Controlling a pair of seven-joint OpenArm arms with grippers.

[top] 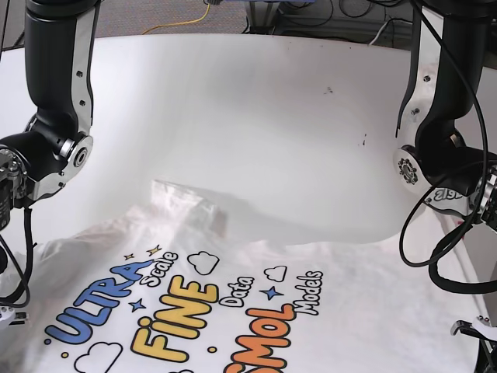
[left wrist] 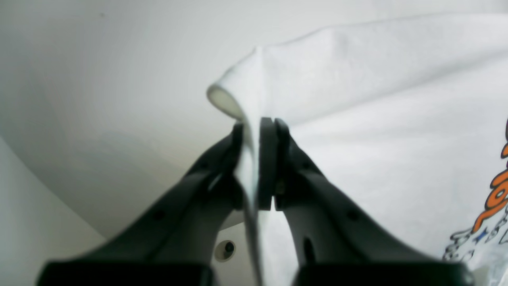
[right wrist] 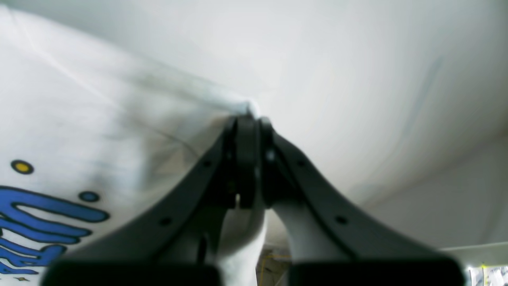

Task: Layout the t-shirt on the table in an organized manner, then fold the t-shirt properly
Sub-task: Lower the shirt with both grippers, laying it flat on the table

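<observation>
T-shirt (top: 233, 303) cloth hangs stretched between the two arms, print side up, its near part lifted off the table (top: 256, 116) and its far edge trailing on the white top. The left gripper (left wrist: 258, 131) is clenched on a bunched corner, the cloth spreading away to its right; the right gripper (right wrist: 248, 127) is likewise pinched on the opposite corner, with the cloth running off to its left. The long axis thus lies across, from one arm to the other, each equally near. Nothing stands in the way on the bare tabletop beyond.
</observation>
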